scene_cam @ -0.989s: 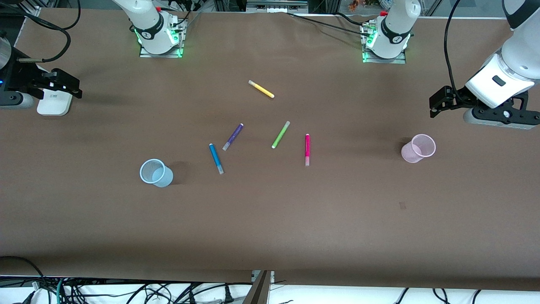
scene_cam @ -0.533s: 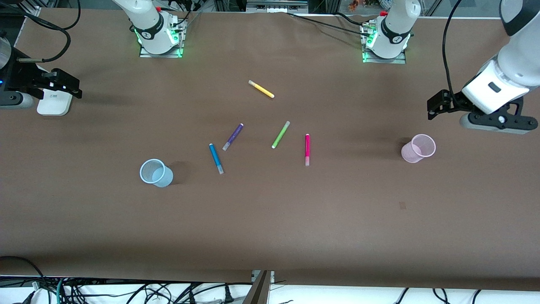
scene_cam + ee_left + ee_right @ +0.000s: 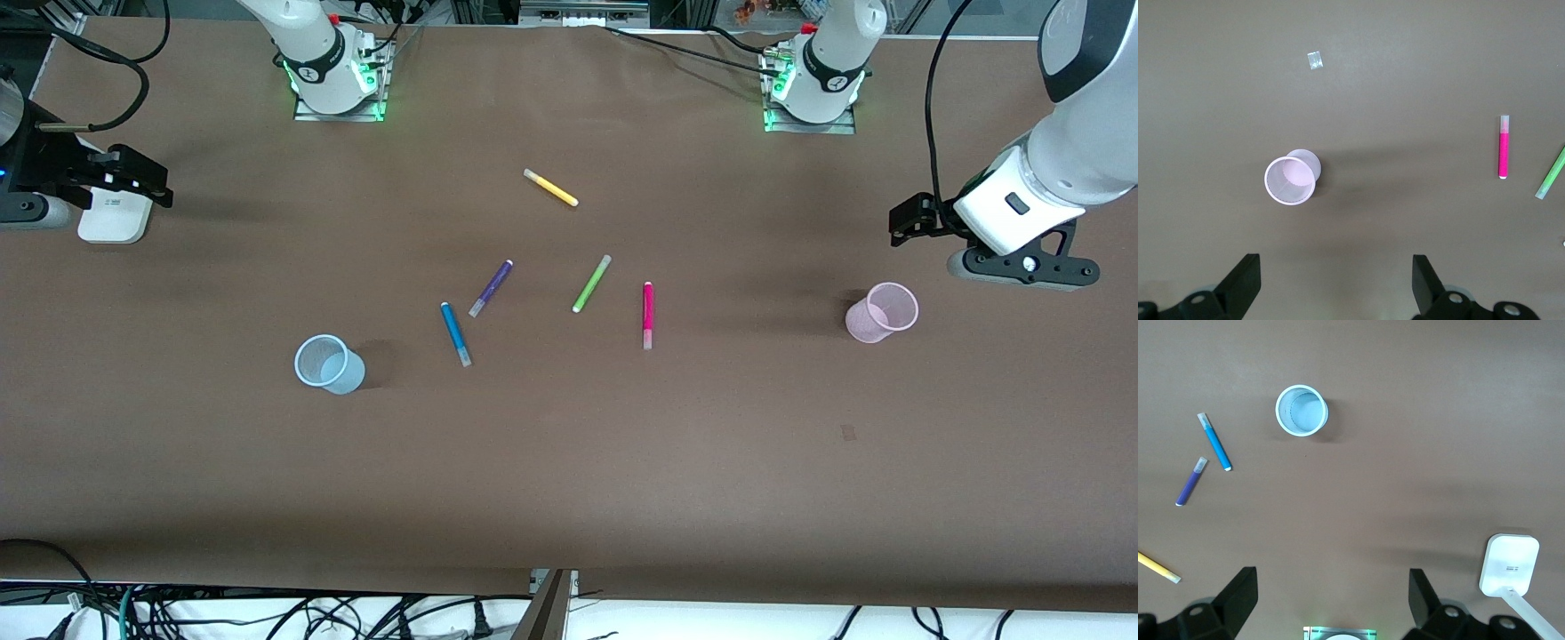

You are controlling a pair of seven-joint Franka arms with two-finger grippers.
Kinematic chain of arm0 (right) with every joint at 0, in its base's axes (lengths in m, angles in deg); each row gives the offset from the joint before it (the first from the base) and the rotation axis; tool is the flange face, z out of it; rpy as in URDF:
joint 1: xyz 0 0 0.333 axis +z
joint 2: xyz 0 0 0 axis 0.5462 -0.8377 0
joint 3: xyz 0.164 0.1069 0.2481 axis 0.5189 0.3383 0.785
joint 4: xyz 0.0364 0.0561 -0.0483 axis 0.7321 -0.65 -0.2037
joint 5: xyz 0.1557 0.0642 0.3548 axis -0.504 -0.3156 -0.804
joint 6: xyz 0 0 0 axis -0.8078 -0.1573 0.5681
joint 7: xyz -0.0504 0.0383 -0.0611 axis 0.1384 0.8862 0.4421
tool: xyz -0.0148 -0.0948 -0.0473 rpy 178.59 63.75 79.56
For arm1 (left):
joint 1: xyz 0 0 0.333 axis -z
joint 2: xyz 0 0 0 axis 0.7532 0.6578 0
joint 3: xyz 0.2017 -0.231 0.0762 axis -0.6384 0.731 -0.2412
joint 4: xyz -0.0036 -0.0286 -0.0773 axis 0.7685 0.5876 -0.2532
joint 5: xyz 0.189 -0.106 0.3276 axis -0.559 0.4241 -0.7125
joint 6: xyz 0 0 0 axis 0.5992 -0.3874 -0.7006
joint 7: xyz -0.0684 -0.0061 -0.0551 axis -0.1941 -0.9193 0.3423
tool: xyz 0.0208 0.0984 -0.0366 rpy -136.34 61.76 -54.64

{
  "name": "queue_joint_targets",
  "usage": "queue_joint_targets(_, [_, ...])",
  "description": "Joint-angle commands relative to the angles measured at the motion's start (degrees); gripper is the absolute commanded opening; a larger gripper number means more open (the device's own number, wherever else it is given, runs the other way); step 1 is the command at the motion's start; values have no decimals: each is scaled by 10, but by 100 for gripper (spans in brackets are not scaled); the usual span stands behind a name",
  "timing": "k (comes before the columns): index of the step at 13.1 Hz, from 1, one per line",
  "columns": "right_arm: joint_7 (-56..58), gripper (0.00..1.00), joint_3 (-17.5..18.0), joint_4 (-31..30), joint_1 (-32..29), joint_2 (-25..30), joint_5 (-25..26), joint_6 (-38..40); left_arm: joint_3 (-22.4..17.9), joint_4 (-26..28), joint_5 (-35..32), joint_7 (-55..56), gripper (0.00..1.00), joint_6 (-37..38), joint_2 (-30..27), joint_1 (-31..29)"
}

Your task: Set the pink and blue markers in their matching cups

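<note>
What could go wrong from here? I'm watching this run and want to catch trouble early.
1. The blue marker lies close beside the purple marker, so the right claw might nudge or grab the wrong one.
2. The pink cup and blue cup look light and are shorter than the markers; a dropped marker could tip them.
3. The open left claw hangs near the pink cup and could knock it.

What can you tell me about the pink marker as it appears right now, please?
The pink marker is a slim magenta felt-tip with a pale translucent cap at the end nearer the front camera. It lies flat on the brown table, touching nothing, beside the lime-green marker and well apart from the pink cup. Neither gripper is near it; the left wrist view shows it too.
</note>
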Motion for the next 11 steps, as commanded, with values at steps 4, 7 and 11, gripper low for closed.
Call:
queue_joint_targets(4, [2,100,1,15,0,-15,-9,4,12,-12,30,0,100,7,34,9])
queue_joint_targets(7, [2,100,3,15,3,-28,-12,-15,19,-11,33,4,100,-19,58,14])
queue_joint_targets(11, [2,100,6,15,22,-50,-11,-19,35,-11,53,82,100,-51,94,27])
